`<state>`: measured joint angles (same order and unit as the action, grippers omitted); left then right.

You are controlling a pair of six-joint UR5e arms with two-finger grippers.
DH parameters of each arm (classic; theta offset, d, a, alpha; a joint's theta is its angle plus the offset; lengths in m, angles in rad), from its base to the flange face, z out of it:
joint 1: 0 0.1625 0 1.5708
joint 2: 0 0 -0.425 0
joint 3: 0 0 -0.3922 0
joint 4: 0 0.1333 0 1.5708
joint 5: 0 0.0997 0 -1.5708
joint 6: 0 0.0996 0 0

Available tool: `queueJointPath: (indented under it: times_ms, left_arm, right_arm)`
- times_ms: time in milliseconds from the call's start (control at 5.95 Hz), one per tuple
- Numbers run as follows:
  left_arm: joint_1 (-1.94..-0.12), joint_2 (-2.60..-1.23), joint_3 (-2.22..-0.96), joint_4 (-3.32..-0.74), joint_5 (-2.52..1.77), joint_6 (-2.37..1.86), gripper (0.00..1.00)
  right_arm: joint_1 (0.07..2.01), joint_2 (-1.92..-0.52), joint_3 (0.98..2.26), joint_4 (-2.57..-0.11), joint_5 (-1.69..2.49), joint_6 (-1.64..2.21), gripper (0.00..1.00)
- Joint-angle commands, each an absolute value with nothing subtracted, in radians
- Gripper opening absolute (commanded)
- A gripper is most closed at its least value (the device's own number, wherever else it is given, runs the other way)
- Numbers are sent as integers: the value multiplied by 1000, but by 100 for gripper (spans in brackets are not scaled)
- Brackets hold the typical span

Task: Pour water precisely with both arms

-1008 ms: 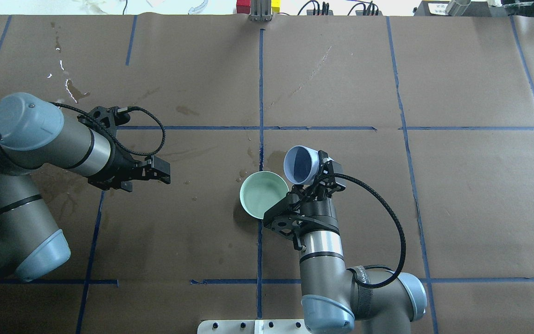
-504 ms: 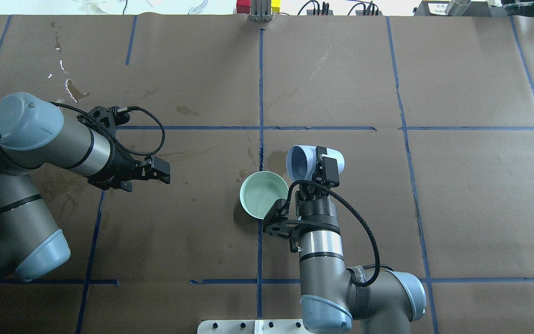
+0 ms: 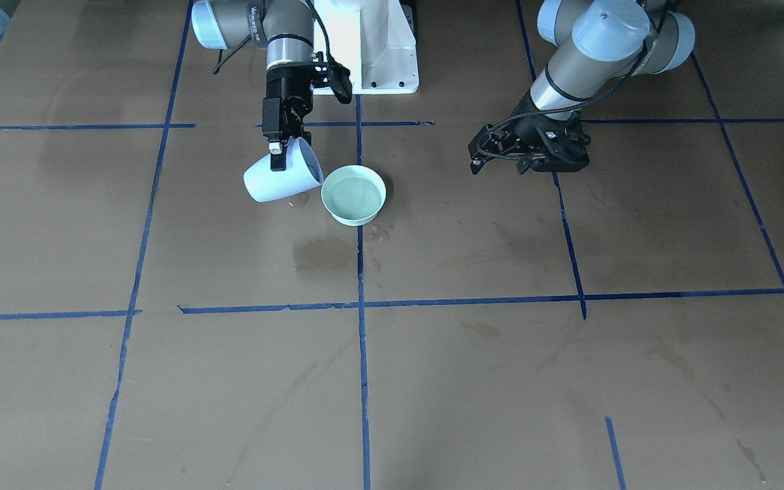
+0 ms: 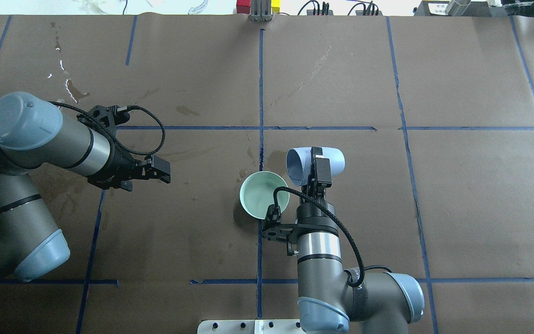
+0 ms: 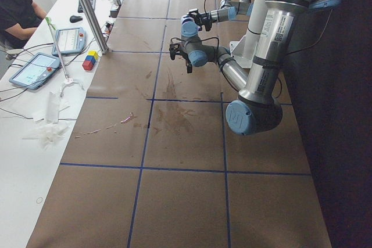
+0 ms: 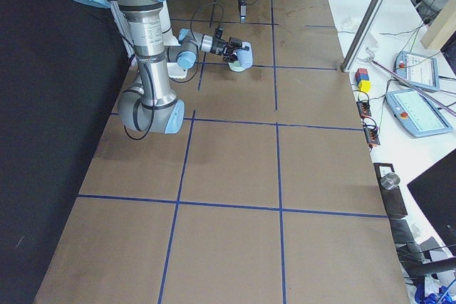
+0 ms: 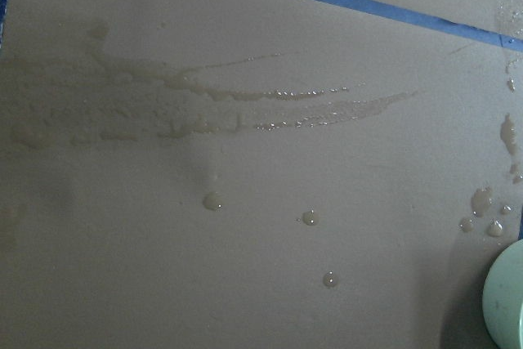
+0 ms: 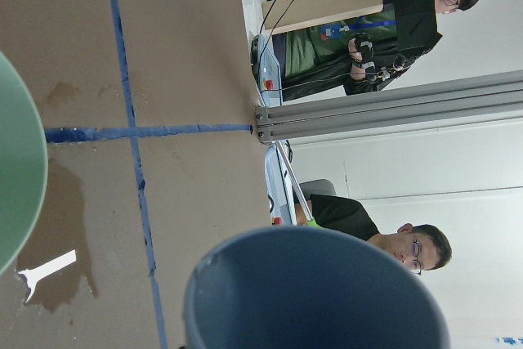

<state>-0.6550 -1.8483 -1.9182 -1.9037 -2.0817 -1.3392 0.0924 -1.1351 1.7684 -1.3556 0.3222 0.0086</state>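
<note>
The blue cup (image 4: 329, 162) is being clasped and tipped sideways by the right gripper (image 4: 316, 168) beside the green bowl (image 3: 353, 219) (water (image 3: 354, 192) lying inside); the left gripper (image 4: 162, 170) is being held pointing down, jaws spread, well apart.

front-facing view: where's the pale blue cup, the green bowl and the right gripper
pale blue plastic cup (image 3: 268, 188), front-facing view, outer side wall
mint green round bowl (image 3: 354, 218), front-facing view, near outer wall
right gripper (image 3: 277, 162), front-facing view, between fingertips on the cup
</note>
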Motion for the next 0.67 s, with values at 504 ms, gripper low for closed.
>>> queueJointPath:
  times_ms: [504]
  left_arm:
    - [-655, -1845, -1933, -1902, -2082, -1341, 100]
  right_arm:
    - [86, -1072, 1691, -1358, 321, -89, 1]
